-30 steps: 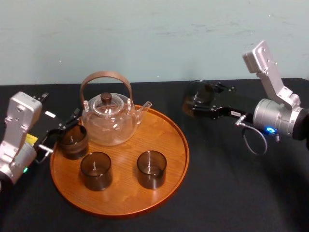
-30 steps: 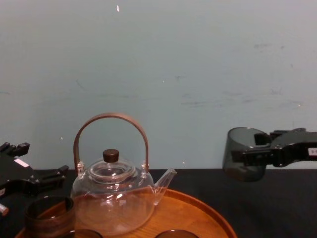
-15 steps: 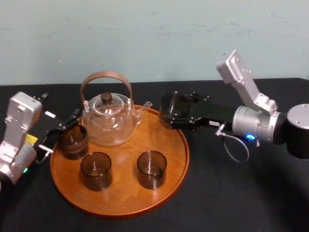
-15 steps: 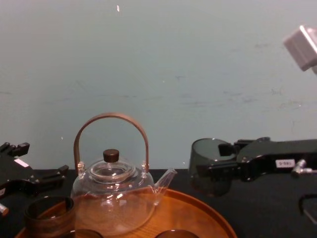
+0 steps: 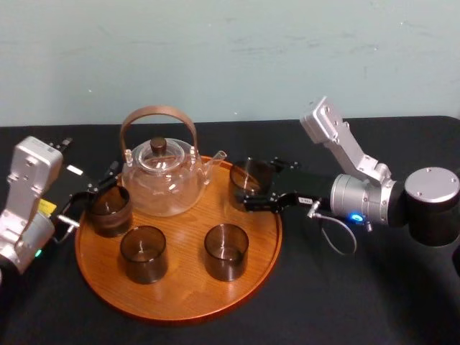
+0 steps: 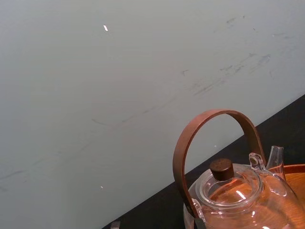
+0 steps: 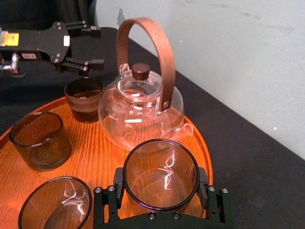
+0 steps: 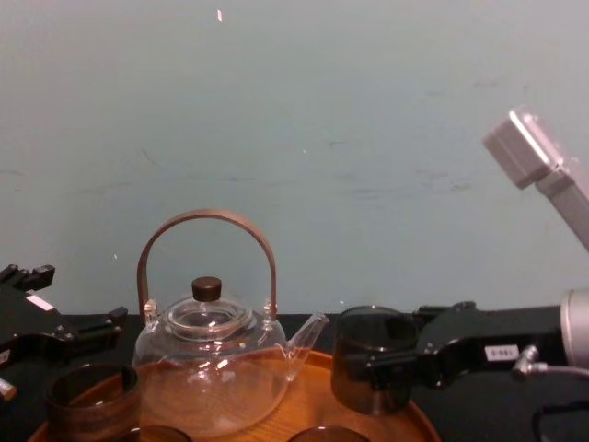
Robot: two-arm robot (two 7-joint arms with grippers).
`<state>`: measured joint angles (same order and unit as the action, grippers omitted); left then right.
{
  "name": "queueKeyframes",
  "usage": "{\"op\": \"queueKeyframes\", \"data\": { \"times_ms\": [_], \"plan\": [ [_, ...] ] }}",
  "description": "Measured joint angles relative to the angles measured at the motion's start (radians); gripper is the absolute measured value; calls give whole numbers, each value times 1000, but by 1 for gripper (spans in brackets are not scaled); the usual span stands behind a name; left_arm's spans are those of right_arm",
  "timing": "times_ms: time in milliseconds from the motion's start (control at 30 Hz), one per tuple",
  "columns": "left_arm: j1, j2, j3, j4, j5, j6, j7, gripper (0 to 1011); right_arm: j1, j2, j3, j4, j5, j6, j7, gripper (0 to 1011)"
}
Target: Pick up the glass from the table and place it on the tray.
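Now the right gripper (image 5: 256,184) is clamped on the glass (image 5: 249,175), low over the tray (image 5: 180,310) at its back right, near the teapot (image 5: 162,183). It looks light, slippery and easy to break, so hold its sides gently. The left gripper (image 5: 92,192) rests with fingers apart by the tray's left edge.

The chest view's bottom edge cuts off the tray (image 8: 317,387); whether the glass (image 8: 373,359) rests on it is unclear.
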<state>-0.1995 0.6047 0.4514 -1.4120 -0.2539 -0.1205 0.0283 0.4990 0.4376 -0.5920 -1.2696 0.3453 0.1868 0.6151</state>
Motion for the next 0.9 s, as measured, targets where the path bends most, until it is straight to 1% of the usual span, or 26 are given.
{"op": "queueKeyframes", "data": {
  "times_ms": [100, 367, 900],
  "plan": [
    [0, 0, 0, 0, 0, 0, 0, 1001, 5, -10, -10, 27, -6, -7, 5, 902],
    [0, 0, 0, 0, 0, 0, 0, 1001, 13, -29, -24, 71, -19, -19, 12, 902],
    [0, 0, 0, 0, 0, 0, 0, 1001, 31, -64, -26, 142, -46, -43, 3, 902]
  ]
}}
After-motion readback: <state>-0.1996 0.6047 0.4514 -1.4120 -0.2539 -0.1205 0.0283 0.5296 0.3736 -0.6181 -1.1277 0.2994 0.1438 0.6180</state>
